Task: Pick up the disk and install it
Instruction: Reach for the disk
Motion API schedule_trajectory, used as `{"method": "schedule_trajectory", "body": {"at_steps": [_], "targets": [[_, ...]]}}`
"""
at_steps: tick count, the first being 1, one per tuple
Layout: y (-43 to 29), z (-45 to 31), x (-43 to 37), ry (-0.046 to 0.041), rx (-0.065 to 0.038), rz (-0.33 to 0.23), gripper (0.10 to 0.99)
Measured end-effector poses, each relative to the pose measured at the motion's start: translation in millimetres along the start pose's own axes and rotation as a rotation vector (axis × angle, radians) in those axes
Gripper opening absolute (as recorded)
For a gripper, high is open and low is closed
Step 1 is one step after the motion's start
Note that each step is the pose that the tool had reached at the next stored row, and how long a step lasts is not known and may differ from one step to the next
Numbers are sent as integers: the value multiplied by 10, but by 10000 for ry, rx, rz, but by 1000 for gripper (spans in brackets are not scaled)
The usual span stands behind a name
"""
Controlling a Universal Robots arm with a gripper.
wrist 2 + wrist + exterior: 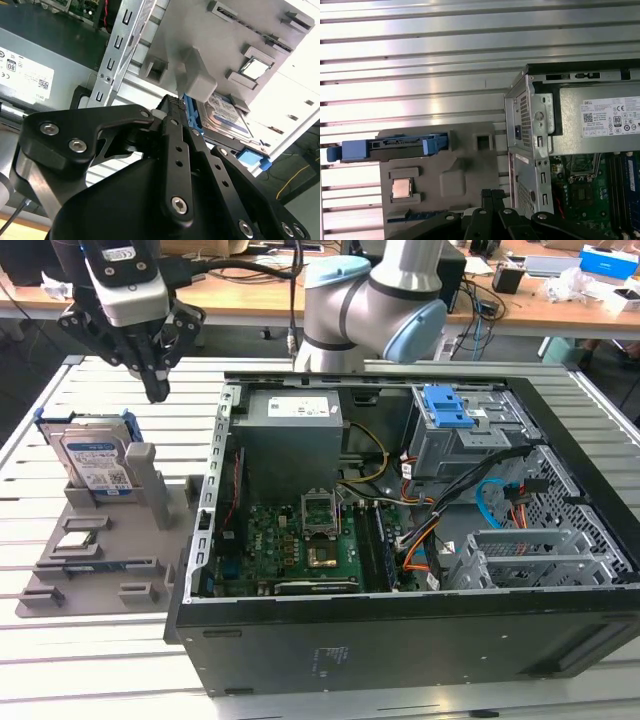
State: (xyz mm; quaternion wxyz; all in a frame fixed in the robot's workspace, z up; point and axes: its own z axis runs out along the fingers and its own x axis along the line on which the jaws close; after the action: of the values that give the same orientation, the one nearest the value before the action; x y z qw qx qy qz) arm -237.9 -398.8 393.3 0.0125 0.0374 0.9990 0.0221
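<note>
1. The gripper (157, 392) hangs over the far left corner of the slatted metal table (100, 670), at the exterior view's left. Its jaws are together and hold nothing.
2. The disk (95, 462) stands on edge in a slot of the grey holder (110, 540), below the fingertips, slightly nearer, and apart from them. Its blue caddy frames it on top and on both sides.
3. A grey post (143, 470) of the holder rises just right of the disk, leaving only a slim gap between them.
4. The holder's right edge lies close beside the left wall of the open computer case (400, 640). Bare slats run free to the holder's left and near sides.
5. A small square chip (80, 540) lies flat in a holder pocket on the disk's near side.
6. Inside the case, the power supply (290, 430) sits at the far left. The grey drive cage (470, 440) with its blue latch (447, 405) sits at the far right, with loose cables next to it.
7. The disk carries a white-and-blue label with barcodes.
8. In the first wrist view, the power supply's white label (612, 117) shows printed marks and a small square code.
</note>
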Motion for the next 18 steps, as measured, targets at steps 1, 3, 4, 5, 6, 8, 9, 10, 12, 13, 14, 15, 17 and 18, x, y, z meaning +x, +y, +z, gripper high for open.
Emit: {"method": "schedule_trajectory", "body": {"at_steps": [1,3,4,5,6,8,9,10,12,13,14,15,17,18], "targets": [[-1,0,13,0,0,0,102],[-3,-1,38,0,0,-1,102],[-4,-1,53,0,0,-1,102],[-5,-2,66,1,0,-2,102],[-6,-2,82,0,0,-1,102],[-8,-3,109,1,0,-1,102],[-9,-4,122,1,1,-1,102],[-10,-4,139,1,0,-1,102],[-13,-5,174,0,-1,0,102],[-14,-5,186,1,0,0,102],[-15,-6,199,1,0,0,102],[-16,-6,214,0,1,0,102],[-18,-7,242,1,0,-1,102],[-20,-7,267,0,0,-1,102]]}}
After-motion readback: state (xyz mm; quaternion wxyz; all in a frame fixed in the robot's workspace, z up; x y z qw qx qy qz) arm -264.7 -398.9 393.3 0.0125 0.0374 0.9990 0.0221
